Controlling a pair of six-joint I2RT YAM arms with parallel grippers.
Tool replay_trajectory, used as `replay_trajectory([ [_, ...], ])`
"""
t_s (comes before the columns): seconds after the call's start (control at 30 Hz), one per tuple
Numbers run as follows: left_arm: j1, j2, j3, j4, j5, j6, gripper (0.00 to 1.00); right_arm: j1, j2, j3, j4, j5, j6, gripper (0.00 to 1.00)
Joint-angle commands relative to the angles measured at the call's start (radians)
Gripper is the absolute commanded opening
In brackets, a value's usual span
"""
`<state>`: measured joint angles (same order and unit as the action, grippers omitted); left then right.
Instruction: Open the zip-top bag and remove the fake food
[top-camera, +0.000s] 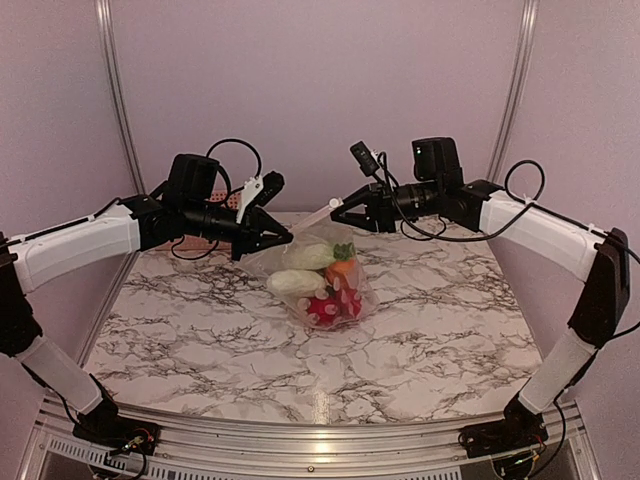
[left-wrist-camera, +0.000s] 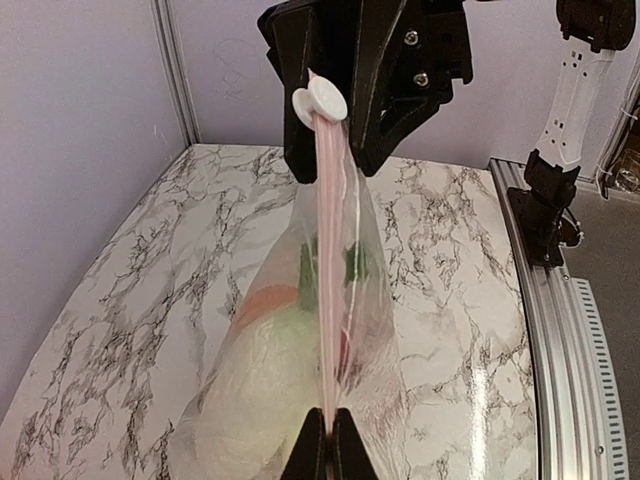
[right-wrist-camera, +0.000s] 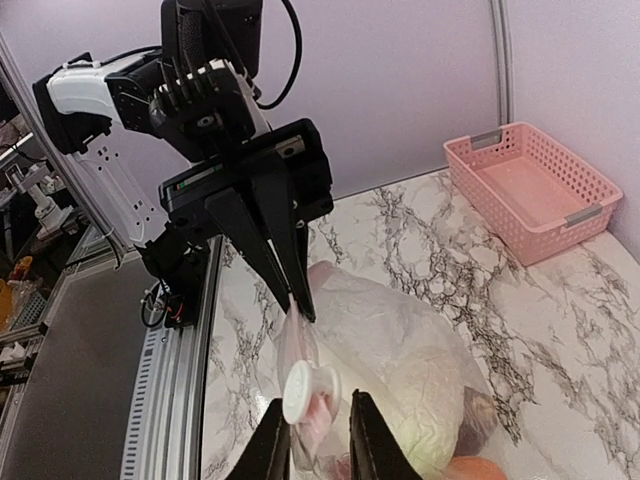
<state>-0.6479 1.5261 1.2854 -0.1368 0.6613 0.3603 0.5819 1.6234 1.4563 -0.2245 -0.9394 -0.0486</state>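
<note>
Marbled surface (top-camera: 200, 340) carries the zip-top bag (top-camera: 300, 262) near the middle of the far edge, with the fake food (top-camera: 325, 290) inside and the zip strip stretched between both arms. We find the left gripper (top-camera: 283, 238) jaws pressed together on one end of the strip, and the right gripper (top-camera: 340, 210) jaws closing on the end with the white slider (right-wrist-camera: 303, 393). Risk, in our judgement: thin film slipping from the left pinch as the slider drags, or toys rolling out once the mouth gapes.
</note>
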Motion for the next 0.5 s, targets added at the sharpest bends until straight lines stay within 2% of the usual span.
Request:
replay_trajectory([
  [0.0, -0.002, -0.040, 0.001, -0.004, -0.010, 0.012, 0.00, 0.015, 0.010, 0.049, -0.059, -0.013, -0.029, 0.16],
  [0.1, -0.002, -0.041, 0.000, -0.004, -0.014, 0.008, 0.00, 0.021, 0.009, 0.052, -0.075, -0.004, -0.037, 0.00],
  [0.2, -0.002, -0.039, 0.004, -0.006, -0.023, 0.009, 0.00, 0.024, 0.009, 0.062, -0.088, 0.000, -0.043, 0.00],
  [0.37, -0.002, -0.034, 0.063, -0.024, -0.022, -0.050, 0.36, 0.040, -0.001, 0.086, -0.100, 0.052, -0.064, 0.00],
  [0.47, -0.014, -0.040, 0.098, 0.040, -0.012, -0.149, 0.46, 0.052, 0.010, 0.112, -0.127, 0.077, -0.083, 0.00],
])
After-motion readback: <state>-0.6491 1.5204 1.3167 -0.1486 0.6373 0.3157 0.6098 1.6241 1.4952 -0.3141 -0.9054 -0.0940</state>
